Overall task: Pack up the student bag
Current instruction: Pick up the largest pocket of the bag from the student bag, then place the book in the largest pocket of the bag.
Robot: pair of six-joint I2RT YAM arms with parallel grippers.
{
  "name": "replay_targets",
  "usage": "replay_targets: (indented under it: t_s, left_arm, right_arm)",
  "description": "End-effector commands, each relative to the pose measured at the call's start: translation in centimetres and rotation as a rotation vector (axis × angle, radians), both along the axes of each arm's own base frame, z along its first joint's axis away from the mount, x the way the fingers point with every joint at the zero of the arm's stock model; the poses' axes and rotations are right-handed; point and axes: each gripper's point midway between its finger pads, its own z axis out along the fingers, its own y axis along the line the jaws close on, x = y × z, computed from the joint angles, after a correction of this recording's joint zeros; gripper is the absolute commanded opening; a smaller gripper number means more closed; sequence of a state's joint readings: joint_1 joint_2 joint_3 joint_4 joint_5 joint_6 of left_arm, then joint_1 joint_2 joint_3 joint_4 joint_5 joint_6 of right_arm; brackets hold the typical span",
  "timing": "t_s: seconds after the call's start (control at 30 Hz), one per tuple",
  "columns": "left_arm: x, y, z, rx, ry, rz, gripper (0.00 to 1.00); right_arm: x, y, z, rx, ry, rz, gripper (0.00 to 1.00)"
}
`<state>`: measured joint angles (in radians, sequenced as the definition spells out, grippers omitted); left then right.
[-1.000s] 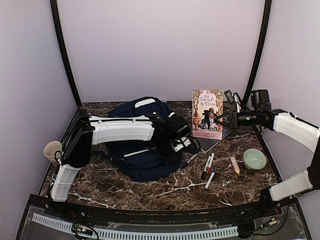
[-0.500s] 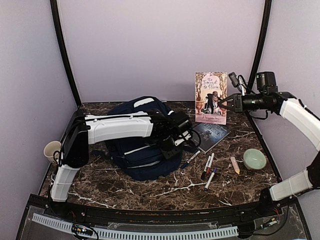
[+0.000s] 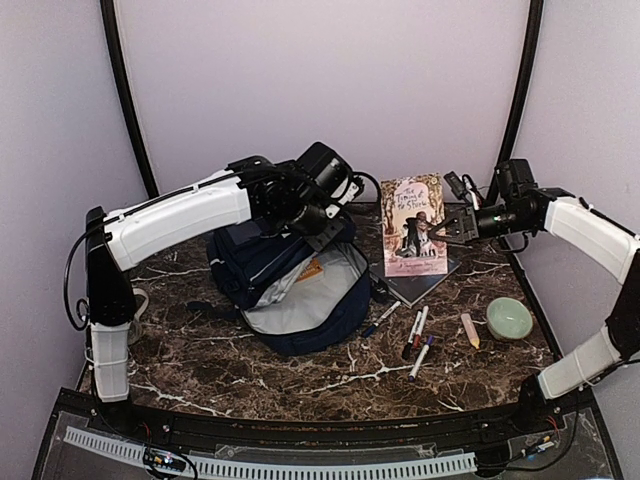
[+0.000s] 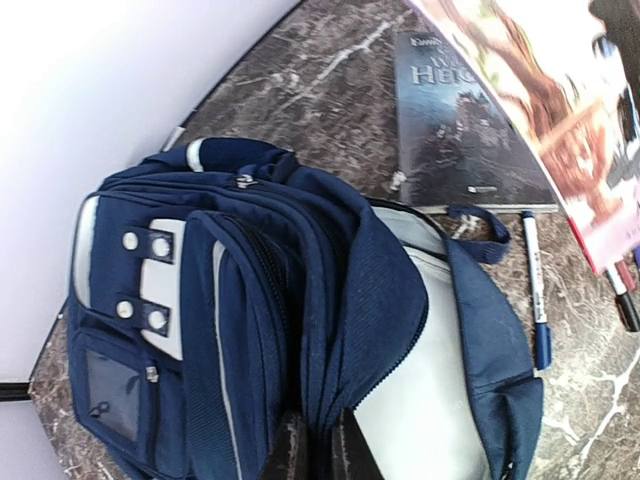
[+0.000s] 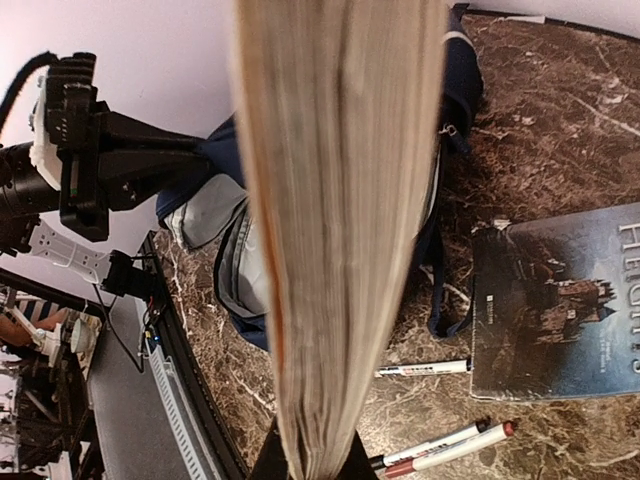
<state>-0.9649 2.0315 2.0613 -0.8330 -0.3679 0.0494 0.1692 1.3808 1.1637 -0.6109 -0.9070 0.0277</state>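
The navy student bag (image 3: 270, 275) lies on the marble table, its main compartment open and showing pale grey lining (image 3: 300, 295). My left gripper (image 3: 322, 222) is shut on the bag's upper flap and holds it lifted; in the left wrist view the dark fingers (image 4: 283, 450) pinch the blue fabric (image 4: 350, 300). My right gripper (image 3: 443, 228) is shut on a pink illustrated book (image 3: 413, 226), held upright in the air right of the bag. In the right wrist view the book's page edge (image 5: 340, 220) fills the middle, with the open bag (image 5: 215, 235) behind it.
A dark book (image 3: 425, 280) lies flat under the held book. Several markers (image 3: 417, 335) and a wooden pencil (image 3: 470, 330) lie right of the bag. A green bowl (image 3: 509, 318) sits at the right. A cup (image 3: 137, 303) stands at the left edge behind the left arm.
My left gripper has risen and moved back with the bag's flap, opening the compartment. My right gripper lowered the pink book.
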Motion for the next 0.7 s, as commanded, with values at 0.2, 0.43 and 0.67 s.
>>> replay_targets:
  t_s: [0.2,0.43,0.67]
  left_arm:
    - [1.9,2.6,10.0,-0.134,-0.244,0.071,0.00]
    - [1.4,2.3,11.5,-0.199,-0.245,0.056,0.00]
    - [0.6,2.7,12.0,-0.223,-0.240,0.052,0.00]
  right_arm:
    - [-6.1,6.1,-3.7,0.091,0.223,0.247,0.00]
    - [-10.3,10.5,-5.8,0.095,0.342,0.406,0.00]
    - [-9.2,16.0,-7.5,0.014,0.370,0.459,0.00]
